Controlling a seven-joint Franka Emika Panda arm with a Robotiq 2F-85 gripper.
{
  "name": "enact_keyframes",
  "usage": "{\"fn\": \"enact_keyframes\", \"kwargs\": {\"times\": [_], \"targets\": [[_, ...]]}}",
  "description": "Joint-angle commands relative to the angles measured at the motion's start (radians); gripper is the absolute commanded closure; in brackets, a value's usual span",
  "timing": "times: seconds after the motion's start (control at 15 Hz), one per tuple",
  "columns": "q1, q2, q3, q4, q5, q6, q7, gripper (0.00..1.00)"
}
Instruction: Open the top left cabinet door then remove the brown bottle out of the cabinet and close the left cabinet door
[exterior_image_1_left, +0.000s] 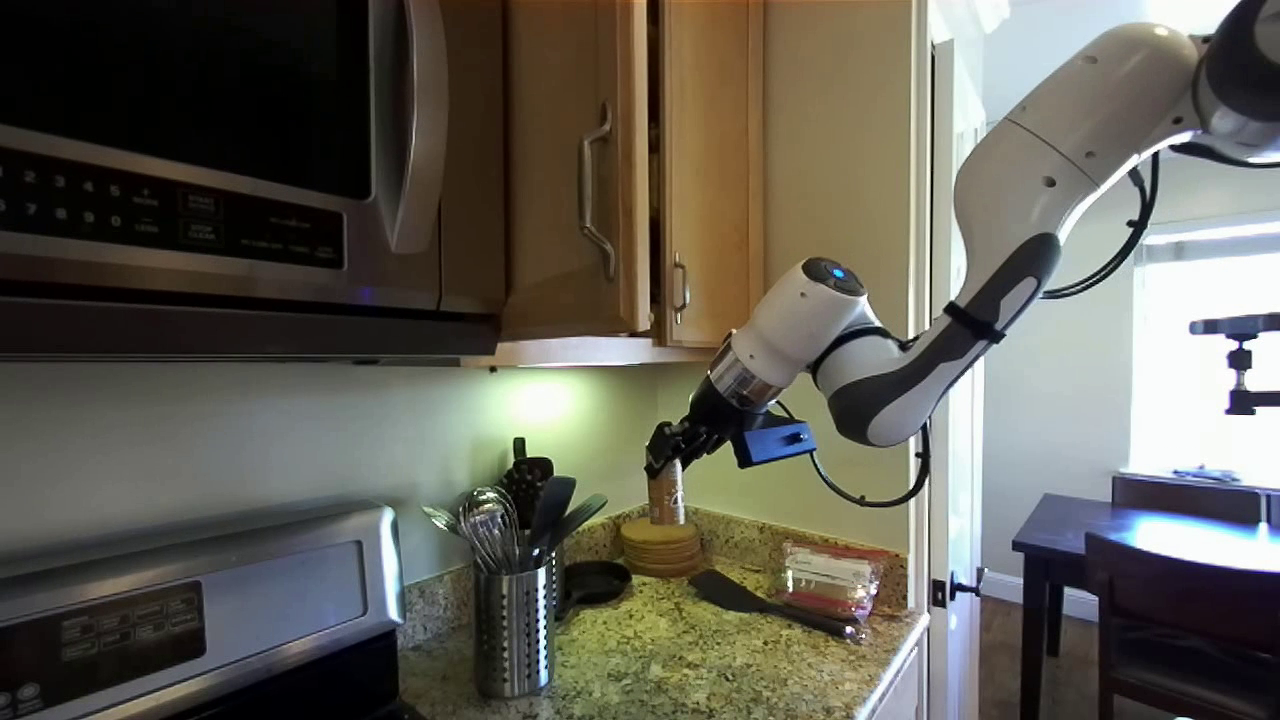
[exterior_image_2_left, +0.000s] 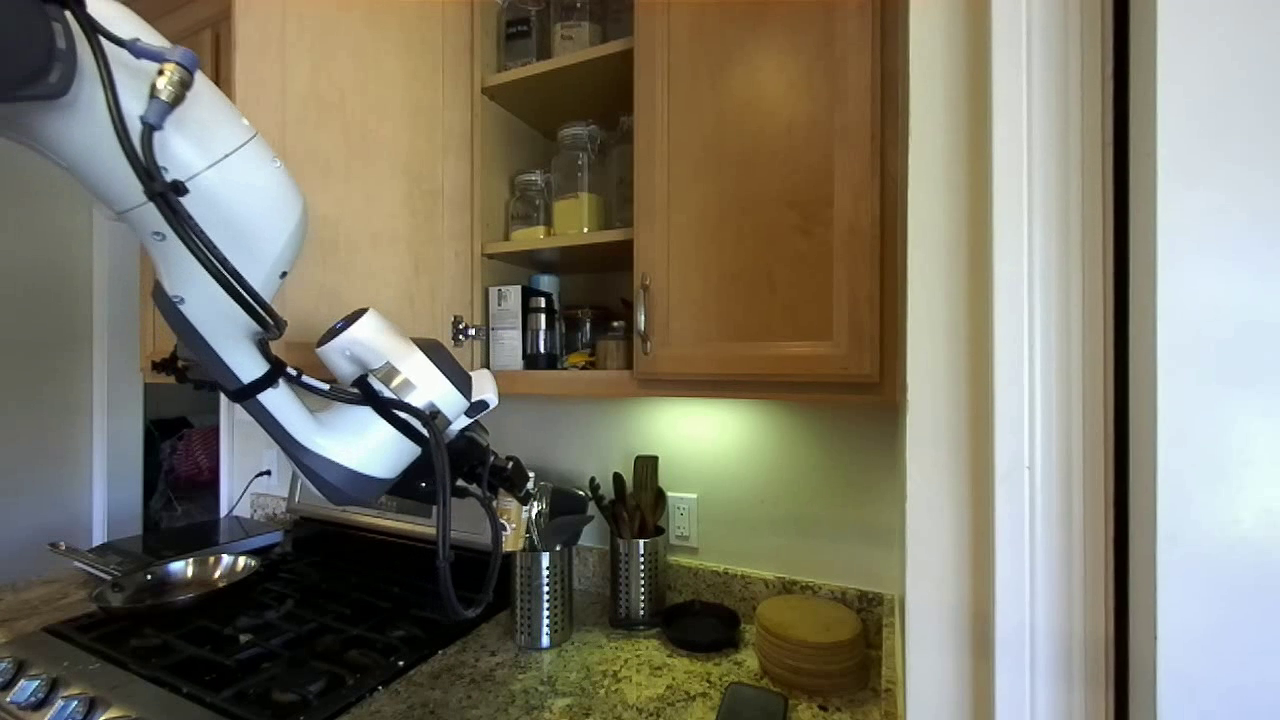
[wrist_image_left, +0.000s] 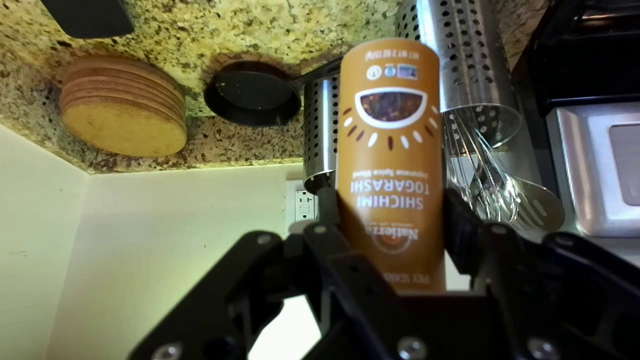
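Observation:
The brown bottle (wrist_image_left: 390, 150) is an orange-brown spice can, held roughly upright in the air above the counter. It also shows in both exterior views (exterior_image_1_left: 666, 495) (exterior_image_2_left: 512, 520). My gripper (wrist_image_left: 390, 205) is shut on its upper part, one finger on each side; its top is hidden by the gripper. The gripper also shows in both exterior views (exterior_image_1_left: 674, 452) (exterior_image_2_left: 515, 480). The top left cabinet door (exterior_image_2_left: 355, 200) stands wide open, swung out to the left; its front and bar handle (exterior_image_1_left: 590, 185) show in an exterior view. The cabinet (exterior_image_2_left: 565, 382) holds jars and a box.
The steel utensil holder (exterior_image_1_left: 512, 635) stands close to the bottle, with a second holder (exterior_image_2_left: 638, 580) behind. A small black pan (exterior_image_2_left: 702, 625), stacked wooden rounds (exterior_image_2_left: 810, 640) and a black spatula (exterior_image_1_left: 728, 592) lie on the counter. The microwave (exterior_image_1_left: 410, 150) hangs beside the open door.

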Motion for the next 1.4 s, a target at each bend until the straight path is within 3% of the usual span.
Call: {"fn": "enact_keyframes", "kwargs": {"times": [0.0,0.67,1.0,1.33], "targets": [[0.008,0.067,-0.008,0.066,-0.14,0.013,0.148,0.73],[0.043,0.245,-0.002,0.209,-0.536,-0.034,0.574,0.73],[0.048,0.293,0.038,0.238,-0.726,-0.088,0.785,0.73],[0.039,0.348,0.105,0.243,-0.951,-0.218,1.026,0.73]]}}
